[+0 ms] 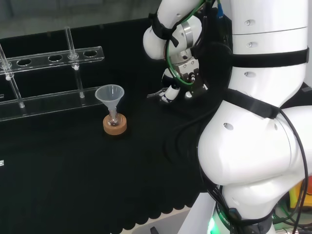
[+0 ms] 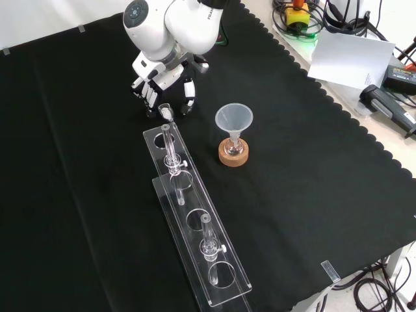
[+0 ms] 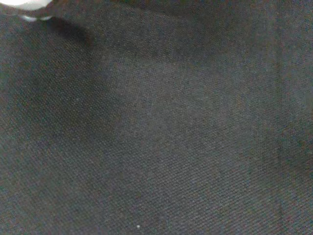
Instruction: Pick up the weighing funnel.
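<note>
Hand (image 2: 162, 83), black and white, on the white robot arm (image 2: 185, 26), sits low over the black cloth (image 2: 312, 195) at the far side of the front view, fingers pointing down. Small clear scoop-shaped weighing funnel (image 2: 165, 112) lies on the cloth right below it, just beside the top end of the long clear plastic tube rack (image 2: 195, 218).

Fingers (image 2: 142, 90) stand to either side of the piece with a gap between them. They look spread, not clamped on anything as far as you can see. Whether any tip touches the funnel, cannot tell.

Likely reason for that pose: you straddle the piece first, so a pinch closes from both sides and it can't skid off across the cloth. Judgement: the reach looks complete, the grasp is not yet made, the lift not begun. Next you'd need to close on the piece, then raise it straight up.

Watch the rack end; it is very near the funnel and a wide finger could knock it. Big clear cone-shaped funnel (image 2: 234, 119) stands mouth up in a small flask on a cork ring (image 2: 233, 156), well apart to the right in the front view, out of your way.

Wrist view gives bare cloth and a blurred white bit of the hand, so it is no help for aligning.
</note>
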Action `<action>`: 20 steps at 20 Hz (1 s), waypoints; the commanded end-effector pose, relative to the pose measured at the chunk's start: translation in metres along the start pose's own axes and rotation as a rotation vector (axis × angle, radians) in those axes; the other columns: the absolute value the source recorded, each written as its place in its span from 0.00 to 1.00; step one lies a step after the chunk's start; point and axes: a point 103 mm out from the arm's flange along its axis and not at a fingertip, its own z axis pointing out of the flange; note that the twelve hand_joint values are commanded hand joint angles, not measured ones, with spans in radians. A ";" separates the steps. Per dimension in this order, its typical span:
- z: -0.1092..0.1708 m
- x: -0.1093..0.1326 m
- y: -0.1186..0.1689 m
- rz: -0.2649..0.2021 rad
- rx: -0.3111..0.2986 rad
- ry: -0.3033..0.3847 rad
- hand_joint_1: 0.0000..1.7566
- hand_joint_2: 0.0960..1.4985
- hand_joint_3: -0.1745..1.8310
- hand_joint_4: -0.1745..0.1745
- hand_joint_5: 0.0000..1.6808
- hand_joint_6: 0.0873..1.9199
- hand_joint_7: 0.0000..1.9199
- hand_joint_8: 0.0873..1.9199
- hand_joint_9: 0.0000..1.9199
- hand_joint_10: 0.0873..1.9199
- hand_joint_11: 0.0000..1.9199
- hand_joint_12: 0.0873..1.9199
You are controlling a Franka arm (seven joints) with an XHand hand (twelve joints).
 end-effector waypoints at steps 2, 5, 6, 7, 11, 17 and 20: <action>0.001 0.002 0.002 0.004 -0.008 0.022 0.40 0.35 0.37 0.57 0.42 0.00 0.44 0.29 0.34 0.26 0.00 0.77; 0.001 0.003 0.003 0.010 -0.014 0.029 0.40 0.35 0.37 0.57 0.43 0.00 0.46 0.28 0.36 0.25 0.00 0.78; 0.001 0.004 0.003 0.010 -0.017 0.031 0.40 0.35 0.37 0.57 0.43 0.00 0.46 0.28 0.36 0.25 0.00 0.78; 0.001 0.004 0.003 0.010 -0.018 0.032 0.40 0.35 0.37 0.58 0.43 0.00 0.47 0.28 0.37 0.24 0.00 0.78; 0.001 0.007 0.004 0.012 -0.028 0.031 0.42 0.36 0.37 0.60 0.45 0.02 0.49 0.28 0.39 0.22 0.00 0.79; 0.000 0.009 0.007 0.009 -0.037 0.032 0.43 0.37 0.36 0.64 0.49 0.10 0.52 0.27 0.43 0.18 0.00 0.80; -0.001 0.009 0.008 0.009 -0.042 0.036 0.43 0.38 0.36 0.70 0.51 0.18 0.55 0.26 0.45 0.16 0.00 0.81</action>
